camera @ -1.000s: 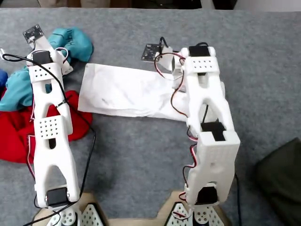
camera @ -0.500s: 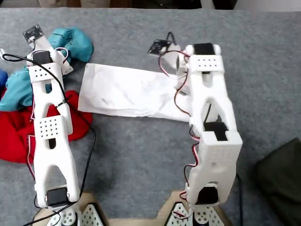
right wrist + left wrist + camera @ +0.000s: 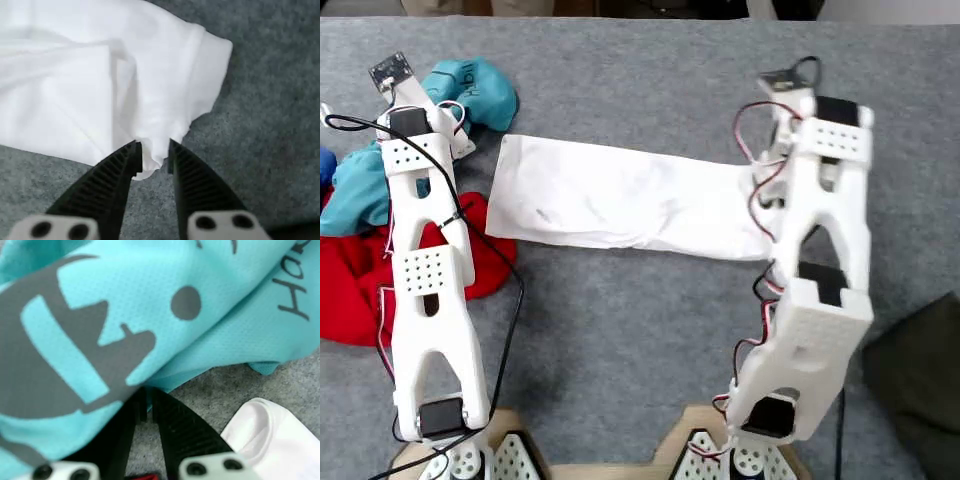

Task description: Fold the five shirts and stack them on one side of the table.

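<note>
The white shirt [image 3: 620, 200] lies flat across the middle of the table [image 3: 620, 330], its right end free beneath the slightly open right jaws. Near the far left corner, the left jaws sit closed at the edge of the teal shirt [image 3: 150, 300].

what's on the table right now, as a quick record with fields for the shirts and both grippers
white shirt: folded into a long strip, lying flat across the middle
right gripper: slightly open, above the white shirt's end
teal shirt: crumpled, far left
left gripper: jaws together at the teal shirt's edge; unclear whether cloth is pinched
red shirt: crumpled at the left edge, partly under the left arm
dark cloth: bunched at the right edge
table: grey fabric surface
</note>
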You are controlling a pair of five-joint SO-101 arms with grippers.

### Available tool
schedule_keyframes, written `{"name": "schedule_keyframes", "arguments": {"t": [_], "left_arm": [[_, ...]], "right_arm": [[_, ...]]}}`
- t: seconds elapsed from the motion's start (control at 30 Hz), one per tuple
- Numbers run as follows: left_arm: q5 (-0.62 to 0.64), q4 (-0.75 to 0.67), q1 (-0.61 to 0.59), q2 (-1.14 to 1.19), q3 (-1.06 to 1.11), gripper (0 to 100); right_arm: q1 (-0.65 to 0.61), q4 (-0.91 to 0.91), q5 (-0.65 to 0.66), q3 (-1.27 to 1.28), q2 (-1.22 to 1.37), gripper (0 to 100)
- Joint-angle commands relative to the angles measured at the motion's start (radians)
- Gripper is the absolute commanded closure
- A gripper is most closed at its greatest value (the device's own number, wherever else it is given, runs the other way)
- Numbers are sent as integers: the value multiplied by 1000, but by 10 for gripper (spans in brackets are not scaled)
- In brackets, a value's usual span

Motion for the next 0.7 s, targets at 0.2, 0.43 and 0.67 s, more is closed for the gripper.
{"name": "schedule_keyframes", "arguments": {"t": [0.2, 0.43, 0.67], "left_arm": [[-3, -8, 8, -13, -44, 955], [-3, -8, 8, -13, -44, 955], [-3, -11, 8, -13, -44, 955]], "right_arm": [[-13, 31, -103, -33, -18, 777], [15, -54, -112, 8, 87, 776], [35, -114, -71, 7, 191, 785]]}}
